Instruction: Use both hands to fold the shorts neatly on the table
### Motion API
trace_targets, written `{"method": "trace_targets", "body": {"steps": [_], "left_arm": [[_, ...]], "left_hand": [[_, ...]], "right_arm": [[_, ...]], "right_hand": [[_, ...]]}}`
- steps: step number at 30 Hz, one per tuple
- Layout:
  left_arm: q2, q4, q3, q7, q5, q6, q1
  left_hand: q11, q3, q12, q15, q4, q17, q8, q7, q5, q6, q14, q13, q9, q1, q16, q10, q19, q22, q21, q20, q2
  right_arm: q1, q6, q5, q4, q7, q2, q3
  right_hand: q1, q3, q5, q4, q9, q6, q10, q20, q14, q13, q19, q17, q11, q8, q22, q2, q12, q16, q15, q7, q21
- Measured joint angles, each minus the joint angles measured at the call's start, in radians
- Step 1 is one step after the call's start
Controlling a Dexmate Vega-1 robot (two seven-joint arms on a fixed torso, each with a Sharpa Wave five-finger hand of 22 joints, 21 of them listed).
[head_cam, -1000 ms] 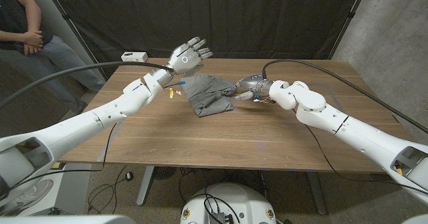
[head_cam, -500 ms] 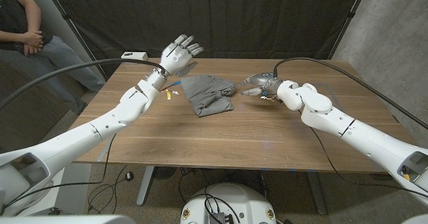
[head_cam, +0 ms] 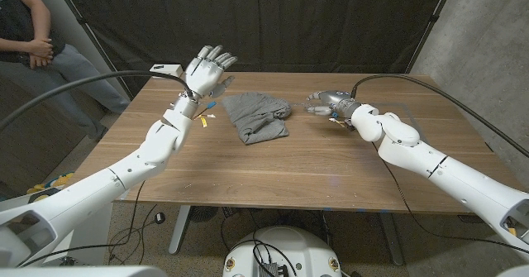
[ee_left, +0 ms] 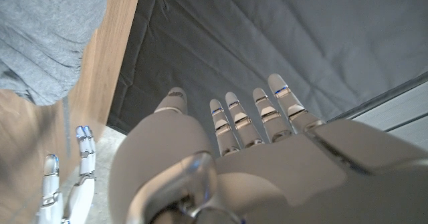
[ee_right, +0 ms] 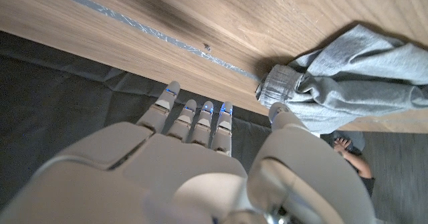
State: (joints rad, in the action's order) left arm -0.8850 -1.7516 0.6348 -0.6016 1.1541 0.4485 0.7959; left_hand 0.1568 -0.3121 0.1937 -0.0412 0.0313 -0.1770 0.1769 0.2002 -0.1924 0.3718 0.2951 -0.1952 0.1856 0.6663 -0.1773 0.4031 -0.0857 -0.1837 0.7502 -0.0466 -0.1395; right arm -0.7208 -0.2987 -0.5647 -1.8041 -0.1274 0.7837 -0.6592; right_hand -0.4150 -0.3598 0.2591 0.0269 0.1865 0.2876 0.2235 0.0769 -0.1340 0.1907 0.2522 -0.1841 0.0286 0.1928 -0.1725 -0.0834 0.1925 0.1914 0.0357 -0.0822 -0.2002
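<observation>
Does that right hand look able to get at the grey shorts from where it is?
Probably yes: the right hand hovers open beside the shorts, with bare table between them.

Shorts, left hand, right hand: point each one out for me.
shorts (head_cam: 258,117), head view, middle of the grey cloth.
left hand (head_cam: 205,70), head view, on the palm.
right hand (head_cam: 324,103), head view, back of the hand.

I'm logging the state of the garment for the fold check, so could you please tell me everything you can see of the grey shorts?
The shorts are grey, of soft jersey-like cloth, lying bunched and partly folded in a rumpled heap on the wooden table, toward its far side. A gathered elastic waistband shows at one end in the right wrist view. Neither hand holds them: the left hand is raised beside them and the right hand is close by, apart.
</observation>
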Motion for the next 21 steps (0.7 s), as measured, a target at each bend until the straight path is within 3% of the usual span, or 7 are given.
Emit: {"method": "trace_targets", "body": {"steps": [10,21], "left_arm": [[0.016,-0.059,-0.090,-0.032,-0.172,0.027,0.102],[0.032,-0.110,-0.192,-0.061,-0.362,0.008,0.206]], "left_hand": [[-0.020,-0.010,-0.007,0.001,0.010,0.000,0.000,-0.032,0.000,-0.033,-0.017,0.000,-0.004,-0.018,0.000,-0.020,0.006,0.000,-0.007,-0.005,-0.018],[-0.063,-0.062,-0.007,0.002,0.062,-0.002,-0.007,-0.104,-0.004,-0.111,-0.070,0.000,-0.004,-0.057,0.000,-0.070,0.051,-0.010,-0.015,-0.025,-0.057]], "right_arm": [[-0.065,0.038,0.143,-0.001,0.126,0.002,0.059],[-0.119,0.100,0.281,0.011,0.242,-0.003,0.107]], "right_hand": [[0.016,-0.006,0.000,0.010,0.000,0.005,0.010,-0.005,-0.005,0.000,0.005,-0.005,-0.001,0.000,-0.001,-0.023,0.004,0.006,0.005,0.005,0.000],[0.042,-0.014,-0.004,0.034,0.000,0.005,0.011,-0.024,-0.005,0.000,0.005,-0.009,0.000,0.000,-0.002,-0.061,0.004,0.006,0.006,0.005,0.000]]}}
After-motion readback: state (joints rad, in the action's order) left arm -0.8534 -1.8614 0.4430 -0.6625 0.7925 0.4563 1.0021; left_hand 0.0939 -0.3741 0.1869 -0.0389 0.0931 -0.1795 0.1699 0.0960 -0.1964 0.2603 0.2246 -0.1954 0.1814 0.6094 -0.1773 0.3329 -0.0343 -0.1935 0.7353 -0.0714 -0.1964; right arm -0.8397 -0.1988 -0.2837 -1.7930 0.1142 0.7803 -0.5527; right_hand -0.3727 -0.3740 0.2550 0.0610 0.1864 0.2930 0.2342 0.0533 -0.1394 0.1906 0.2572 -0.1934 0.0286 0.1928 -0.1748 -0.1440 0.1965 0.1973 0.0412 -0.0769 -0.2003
